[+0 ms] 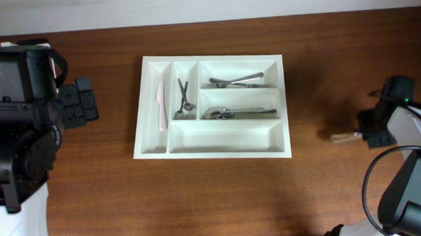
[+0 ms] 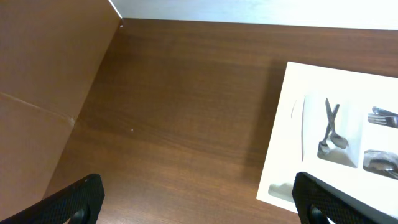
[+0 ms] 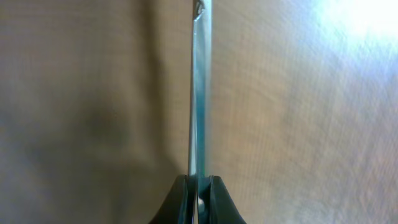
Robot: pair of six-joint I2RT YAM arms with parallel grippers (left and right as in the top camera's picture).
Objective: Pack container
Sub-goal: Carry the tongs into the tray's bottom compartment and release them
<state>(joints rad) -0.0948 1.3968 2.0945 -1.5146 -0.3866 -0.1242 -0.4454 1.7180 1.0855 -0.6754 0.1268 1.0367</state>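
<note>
The white cutlery tray [image 1: 143, 128] sits mid-table. It holds a pale pink knife [image 1: 161, 104], two small utensils [image 1: 183, 99], forks [image 1: 237, 81] and spoons [image 1: 239, 113]; its long front compartment is bare. The tray's left part shows in the left wrist view [image 2: 292, 93]. My right gripper [image 1: 371, 132] is right of the tray, low over the table, and is shut on a thin utensil whose pale end [image 1: 345, 135] points toward the tray. In the right wrist view the fingers [image 3: 199, 186] clamp it edge-on [image 3: 200, 93]. My left gripper [image 1: 78, 102] is open and empty left of the tray [image 2: 199, 199].
The brown wooden table [image 1: 221, 196] runs to a pale wall at the back. A brown side panel [image 2: 43, 74] stands at the table's far left. A black cable [image 1: 374, 189] loops by the right arm.
</note>
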